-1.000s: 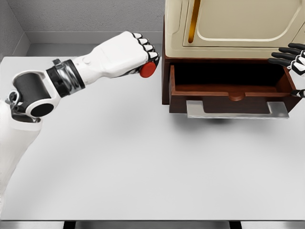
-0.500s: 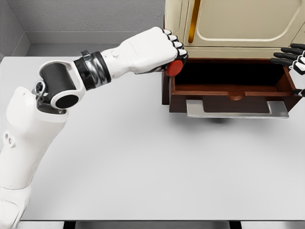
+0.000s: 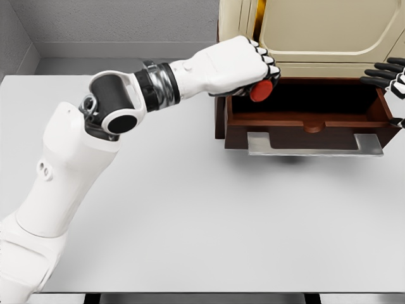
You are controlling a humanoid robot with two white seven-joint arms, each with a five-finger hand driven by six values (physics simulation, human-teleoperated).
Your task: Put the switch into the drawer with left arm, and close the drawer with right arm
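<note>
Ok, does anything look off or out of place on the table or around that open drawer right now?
Nothing stands out. The drawer is pulled open and sits square, the left hand holds the red switch over its left end, and the right hand waits at the right edge. The table shows no spill or damage.

A pale grey tabletop (image 3: 190,221) fills most of the head view, running from a grey back wall at the top to its front edge near the bottom of the picture. At its far right stands a dark brown wooden cabinet (image 3: 219,120) with a cream upper part, resting directly on the surface and throwing a soft shadow beneath. Its open drawer (image 3: 304,123) juts out toward the front just above the tabletop, with a flat silver handle (image 3: 313,145) along its front.
</note>
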